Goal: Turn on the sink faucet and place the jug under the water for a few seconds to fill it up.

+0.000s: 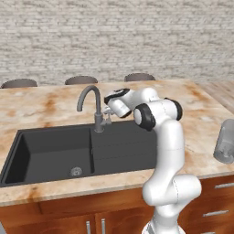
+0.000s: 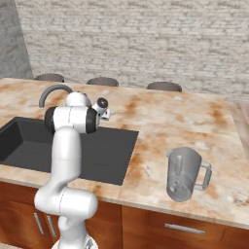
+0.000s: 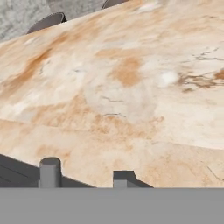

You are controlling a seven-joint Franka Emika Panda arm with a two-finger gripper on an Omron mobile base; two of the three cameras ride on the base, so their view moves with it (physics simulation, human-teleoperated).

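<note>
Claw point(image 1: 108, 112) at faucet's side lever point(image 1: 108, 119), just right of gooseneck faucet point(image 1: 94, 108); jaw opening indistinguishable, nothing visibly held. No water running into black sink point(image 1: 55, 151). Step judged: turning tap on. Next: push lever. Jug point(image 2: 185, 173) upright on counter point(image 2: 170, 121), well apart.

A tall dark gooseneck sink faucet point(image 1: 93, 107) stands at the far rim of the sink point(image 1: 55, 151), a wide black basin with a small round metal drain point(image 1: 76, 171) near its front, set into a marbled orange-and-cream counter point(image 1: 41, 107). The white arm rises from the lower right and bends left, bringing its gripper point(image 1: 107, 113) just right of the faucet's stem, at the small side lever; whether the jaws touch it cannot be told. No stream falls from the spout. At the right edge the translucent grey jug point(image 1: 225, 141) stands on the counter, well apart from the sink. Three dark chair backs point(image 1: 81, 80) show beyond the far counter edge, before a pale brick wall point(image 1: 114, 36).
</note>
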